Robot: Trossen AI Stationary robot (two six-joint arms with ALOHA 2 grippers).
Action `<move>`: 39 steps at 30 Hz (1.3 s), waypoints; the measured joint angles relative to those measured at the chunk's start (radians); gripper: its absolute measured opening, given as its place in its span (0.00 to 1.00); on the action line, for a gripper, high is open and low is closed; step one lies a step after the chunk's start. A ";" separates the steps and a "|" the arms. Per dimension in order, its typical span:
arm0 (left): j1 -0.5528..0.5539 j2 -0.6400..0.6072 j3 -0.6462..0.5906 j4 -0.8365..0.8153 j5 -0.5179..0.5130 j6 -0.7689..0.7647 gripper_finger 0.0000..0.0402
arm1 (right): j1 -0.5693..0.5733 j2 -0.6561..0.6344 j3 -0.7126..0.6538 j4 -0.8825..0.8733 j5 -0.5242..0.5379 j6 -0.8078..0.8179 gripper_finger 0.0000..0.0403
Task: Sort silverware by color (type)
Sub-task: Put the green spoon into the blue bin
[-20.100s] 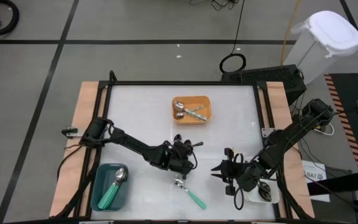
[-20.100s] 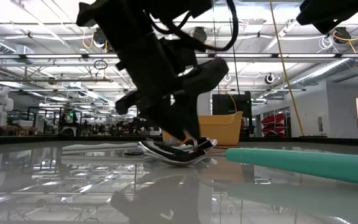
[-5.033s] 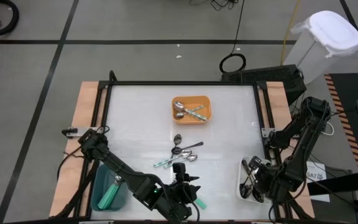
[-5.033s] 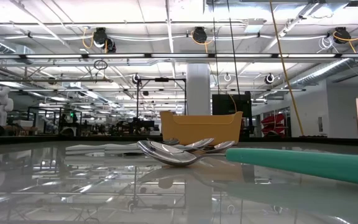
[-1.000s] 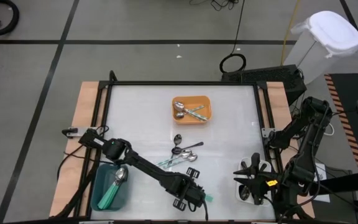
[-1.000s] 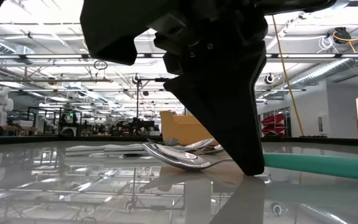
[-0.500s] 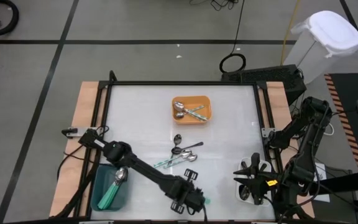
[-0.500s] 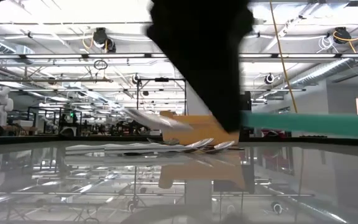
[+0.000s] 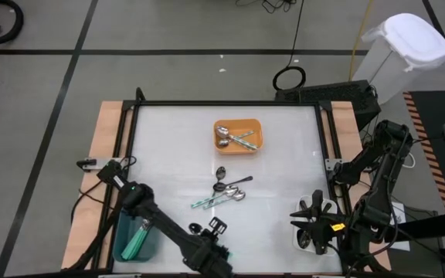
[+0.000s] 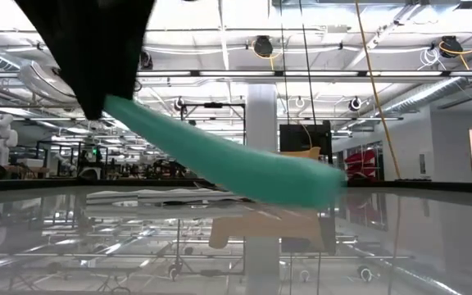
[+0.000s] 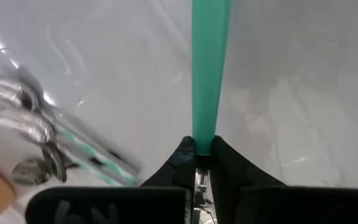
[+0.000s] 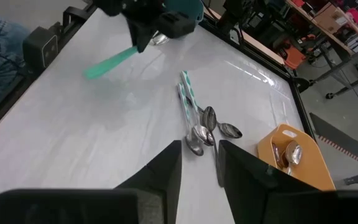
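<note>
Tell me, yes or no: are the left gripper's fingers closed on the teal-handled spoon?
Yes. In the left wrist view the left gripper has its fingers pinched on the middle of the teal-handled spoon, lifted off the table.

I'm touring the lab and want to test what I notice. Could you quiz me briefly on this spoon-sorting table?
1. True or false: the left gripper is shut on a teal-handled spoon.
2. Which tray holds spoons in the high view? A) orange tray B) a red tray C) a purple tray
3. Fill in: the loose spoons lie near the table's ____.

Key: 1 true; 2 A; 3 middle.
</note>
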 joint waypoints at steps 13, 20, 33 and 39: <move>-0.047 -0.076 0.001 -0.029 0.018 0.138 0.05 | 0.000 0.000 0.000 0.003 0.001 -0.001 0.25; -0.059 -0.163 0.002 -0.030 0.039 0.164 0.05 | 0.000 0.000 0.000 0.003 0.001 -0.003 0.25; -0.100 -0.251 0.001 -0.031 0.125 0.234 0.05 | 0.000 0.000 0.000 0.004 0.000 -0.001 0.25; -0.106 -0.302 0.001 -0.031 0.125 0.240 0.05 | 0.000 0.000 0.000 0.004 0.000 -0.002 0.25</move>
